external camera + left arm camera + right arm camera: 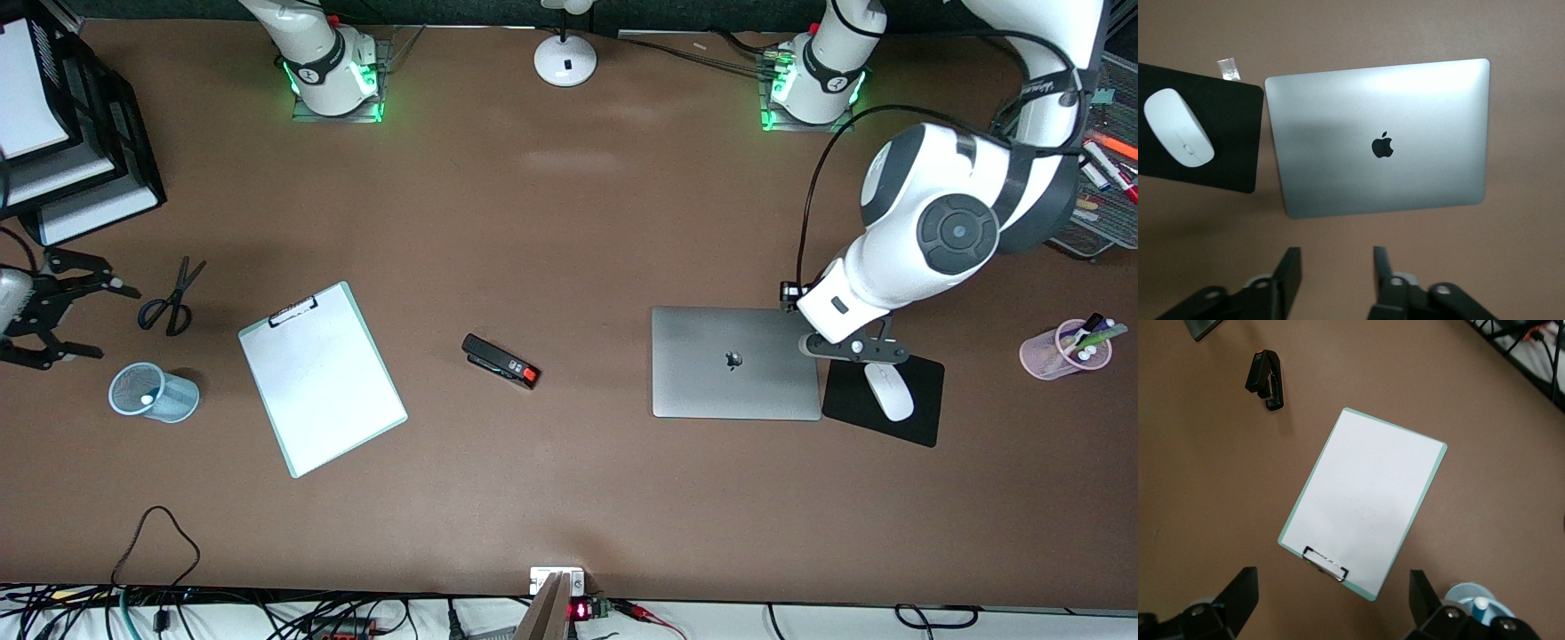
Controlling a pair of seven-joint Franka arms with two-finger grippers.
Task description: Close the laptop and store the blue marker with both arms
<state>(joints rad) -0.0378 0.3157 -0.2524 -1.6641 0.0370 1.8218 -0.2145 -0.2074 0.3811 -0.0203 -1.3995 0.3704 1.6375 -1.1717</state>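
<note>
The silver-grey laptop (736, 363) (1381, 140) lies shut on the brown table, lid and apple logo facing up. My left gripper (853, 349) (1335, 273) hangs open over the laptop's edge toward the left arm's end, with nothing between its fingers. At the right arm's end, my right gripper (93, 320) (1335, 600) is open and holds nothing, over bare table between the scissors and a light-blue mesh cup (153, 392) (1478, 610). The blue marker (1479, 605), white tip up, stands inside that cup.
A white clipboard (322, 378) and a black stapler (500, 361) lie mid-table. Scissors (173, 298) lie near the right gripper. A white mouse (889, 391) sits on a black pad (920, 418) beside the laptop. A pink cup of markers (1062, 351) and a mesh tray (1102, 191) stand at the left arm's end.
</note>
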